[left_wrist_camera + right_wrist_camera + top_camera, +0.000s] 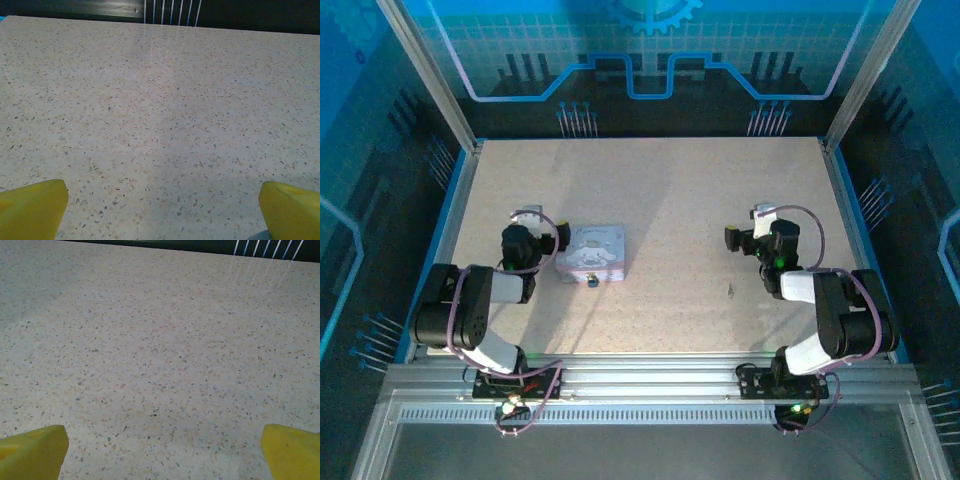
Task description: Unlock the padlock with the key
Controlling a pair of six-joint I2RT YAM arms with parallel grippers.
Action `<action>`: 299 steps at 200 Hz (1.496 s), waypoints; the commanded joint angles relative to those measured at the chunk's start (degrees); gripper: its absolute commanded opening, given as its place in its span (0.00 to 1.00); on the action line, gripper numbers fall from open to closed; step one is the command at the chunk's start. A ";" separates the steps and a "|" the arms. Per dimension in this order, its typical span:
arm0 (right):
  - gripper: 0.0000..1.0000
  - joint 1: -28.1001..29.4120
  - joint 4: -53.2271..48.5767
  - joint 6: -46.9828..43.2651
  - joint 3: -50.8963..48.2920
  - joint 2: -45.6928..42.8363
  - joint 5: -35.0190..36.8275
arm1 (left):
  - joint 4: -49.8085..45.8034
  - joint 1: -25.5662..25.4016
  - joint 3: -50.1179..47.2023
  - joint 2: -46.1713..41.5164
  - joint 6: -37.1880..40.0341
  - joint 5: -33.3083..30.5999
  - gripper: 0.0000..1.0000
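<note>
The tiny bluish-grey padlock (591,280) hangs on the near side of a pale lavender tin (590,250). The key (729,290), a dark speck, lies alone right of centre, well apart from the padlock. My left gripper (527,214) sits left of the tin and points toward the far side. In the left wrist view this gripper (162,212) is open, its yellow fingertips (32,207) wide apart over bare table. My right gripper (763,213) is beyond the key; it (162,455) is open too, its fingertips (32,450) with nothing between them.
The speckled tabletop (660,190) is bordered by a blue rim and metal posts. Dark walls with white-tipped pins (170,11) stand at the far edge. The arm bases sit on a rail (640,385) at the near edge.
</note>
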 commanded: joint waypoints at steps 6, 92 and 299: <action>1.00 0.61 1.33 -0.52 0.86 0.33 0.49 | -0.20 0.06 0.87 -0.29 -0.44 1.60 0.99; 1.00 0.52 1.15 -0.46 0.94 0.33 0.35 | -0.20 0.07 0.86 -0.33 -0.47 1.58 0.99; 1.00 16.49 -41.55 28.29 16.97 -17.78 -18.41 | -65.67 -0.71 14.39 -35.31 -32.52 10.57 0.99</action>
